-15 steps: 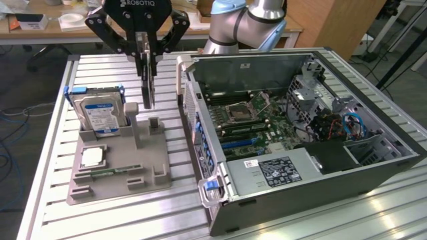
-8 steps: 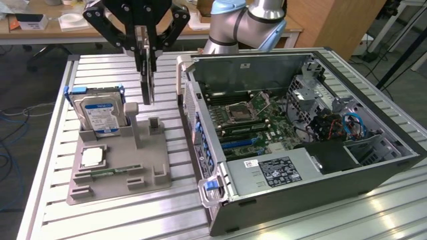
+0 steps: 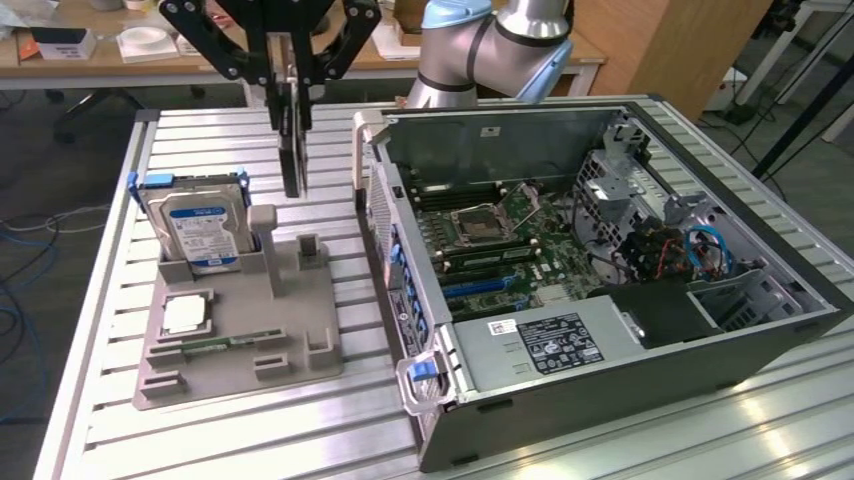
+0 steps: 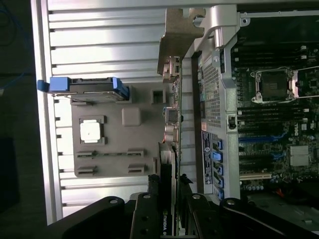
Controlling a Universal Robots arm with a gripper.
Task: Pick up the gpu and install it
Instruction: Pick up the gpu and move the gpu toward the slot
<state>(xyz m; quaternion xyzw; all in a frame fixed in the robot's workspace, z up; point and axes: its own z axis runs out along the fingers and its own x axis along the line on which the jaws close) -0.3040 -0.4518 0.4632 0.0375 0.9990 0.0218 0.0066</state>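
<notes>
The gpu (image 3: 291,160) hangs edge-on in the air, a thin dark card above the far end of the grey holder tray (image 3: 254,350) and to the exterior view's left of the open computer case (image 3: 747,355). My gripper (image 3: 291,95) is shut on its upper edge. In the wrist view the gpu (image 4: 175,114) runs as a narrow strip from my gripper (image 4: 172,196) out to its silver bracket (image 4: 182,30), between the tray (image 4: 142,107) and the case wall (image 4: 212,89).
On the tray stand a silver hard drive with a blue label (image 3: 200,230), a square processor chip (image 3: 184,315) and a narrow green memory stick (image 3: 214,345). Inside the case lies the motherboard (image 3: 514,245) with its slots. Everything rests on a slatted aluminium table (image 3: 200,440).
</notes>
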